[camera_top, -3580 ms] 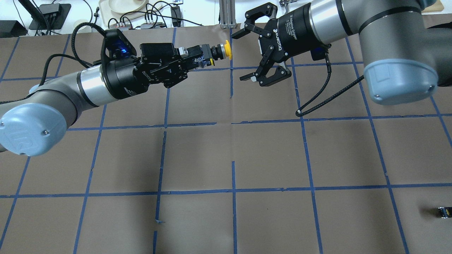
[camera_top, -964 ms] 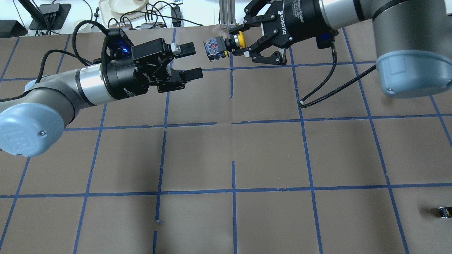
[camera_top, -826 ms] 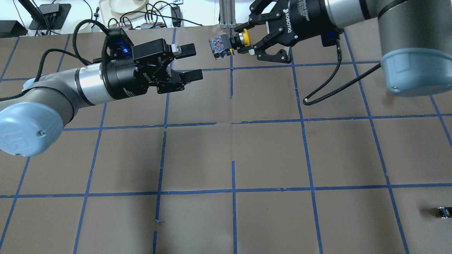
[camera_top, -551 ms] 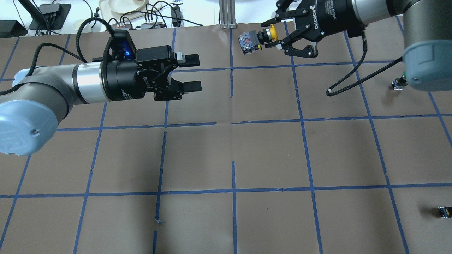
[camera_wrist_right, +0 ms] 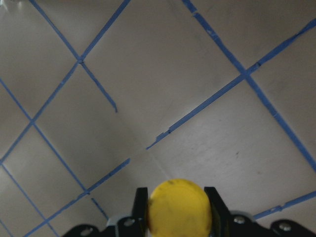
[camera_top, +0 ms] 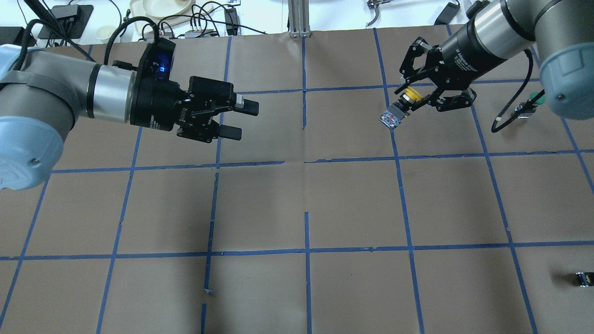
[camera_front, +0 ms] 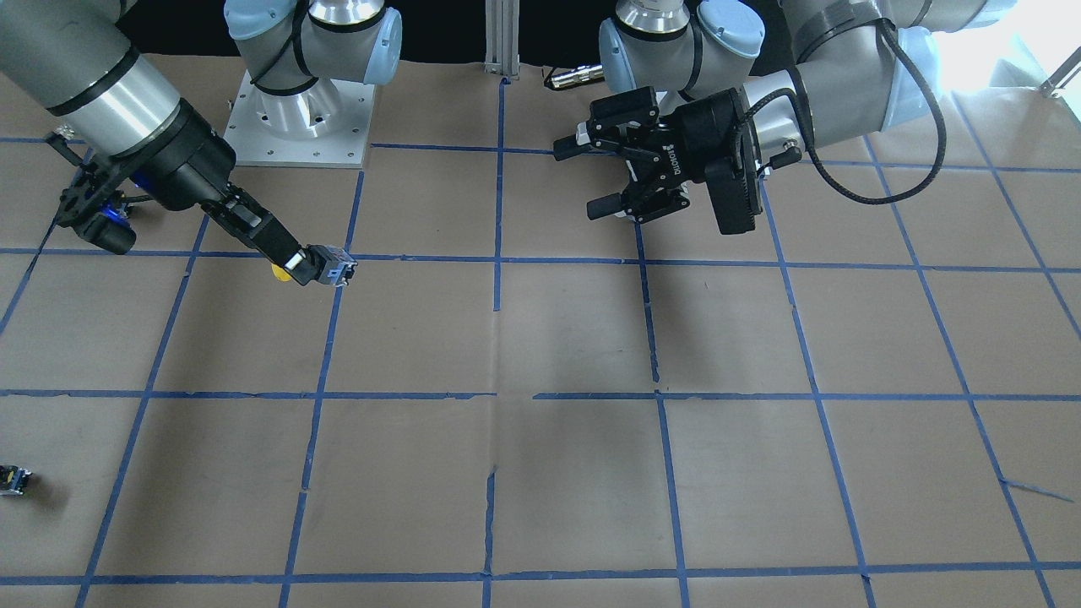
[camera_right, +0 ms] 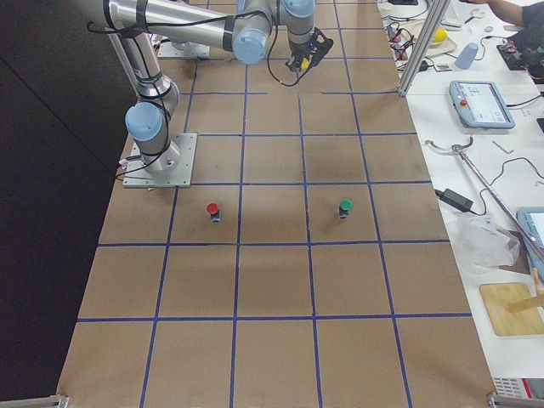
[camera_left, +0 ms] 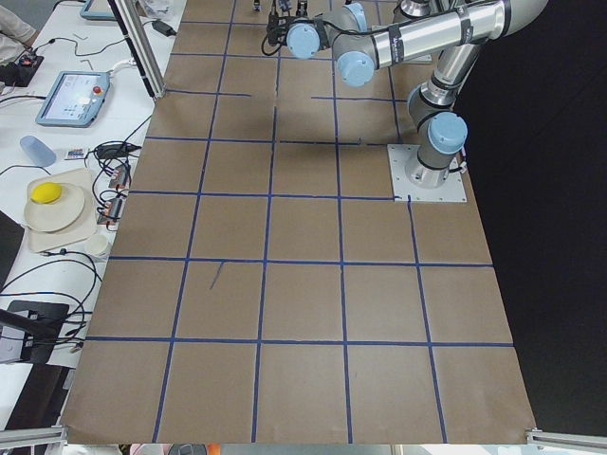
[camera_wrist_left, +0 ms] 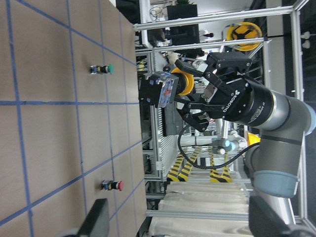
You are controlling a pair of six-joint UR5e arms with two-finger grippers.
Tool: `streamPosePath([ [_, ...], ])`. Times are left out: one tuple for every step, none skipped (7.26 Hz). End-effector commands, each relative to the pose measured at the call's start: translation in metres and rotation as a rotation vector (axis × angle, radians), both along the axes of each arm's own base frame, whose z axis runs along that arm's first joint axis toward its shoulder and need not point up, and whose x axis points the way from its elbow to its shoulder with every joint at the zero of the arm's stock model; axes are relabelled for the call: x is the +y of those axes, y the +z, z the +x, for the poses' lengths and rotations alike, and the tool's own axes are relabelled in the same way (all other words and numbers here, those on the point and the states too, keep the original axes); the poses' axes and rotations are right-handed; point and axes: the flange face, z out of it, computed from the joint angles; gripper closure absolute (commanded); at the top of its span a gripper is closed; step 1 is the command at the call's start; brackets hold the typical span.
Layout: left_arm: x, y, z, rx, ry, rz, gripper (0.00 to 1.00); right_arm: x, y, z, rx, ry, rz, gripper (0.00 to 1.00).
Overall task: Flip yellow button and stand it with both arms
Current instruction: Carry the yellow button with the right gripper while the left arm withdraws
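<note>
The yellow button (camera_top: 410, 96) is clamped by its cap in my right gripper (camera_top: 405, 101), which is shut on it. The button's grey-black body (camera_top: 391, 117) sticks out beyond the fingertips, slanted down towards the table. It also shows in the front-facing view (camera_front: 325, 266), in the left wrist view (camera_wrist_left: 170, 85), and its cap in the right wrist view (camera_wrist_right: 180, 208). My left gripper (camera_top: 243, 120) is open and empty, well to the left of the button, above the table. It also shows in the front-facing view (camera_front: 578, 179).
A green-capped button (camera_right: 344, 206) and a red-capped button (camera_right: 212, 210) stand on the brown, blue-taped table (camera_top: 306, 204) on the right arm's side. Cables and dishes lie beyond the far edge.
The button passed from my left gripper to my right, which closed on its cap. The left gripper opened and drew back. The right arm swung right and lower with the button.
</note>
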Motion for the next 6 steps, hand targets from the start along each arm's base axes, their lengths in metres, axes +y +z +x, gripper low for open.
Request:
streamPosePath([
  [0.000,-0.004,0.013,-0.282,-0.074,0.004,0.00,0.000,-0.040,-0.059,0.155,0.165,-0.001,0.95],
  [0.005,-0.011,0.017,-0.480,-0.137,0.003,0.00,0.004,-0.058,-0.091,0.219,0.227,-0.027,0.95],
  [0.006,-0.013,0.017,-0.666,-0.171,-0.027,0.00,0.009,-0.076,-0.117,0.325,0.310,-0.053,0.96],
  [0.002,-0.008,0.007,-0.803,-0.188,-0.100,0.00,0.011,-0.086,-0.128,0.383,0.386,-0.120,0.96],
  [0.002,-0.003,-0.007,-0.950,-0.220,-0.125,0.00,0.016,-0.095,-0.147,0.454,0.428,-0.145,0.96],
  [-0.011,0.013,-0.009,-1.063,-0.232,-0.144,0.00,0.024,-0.102,-0.178,0.500,0.431,-0.155,0.96],
])
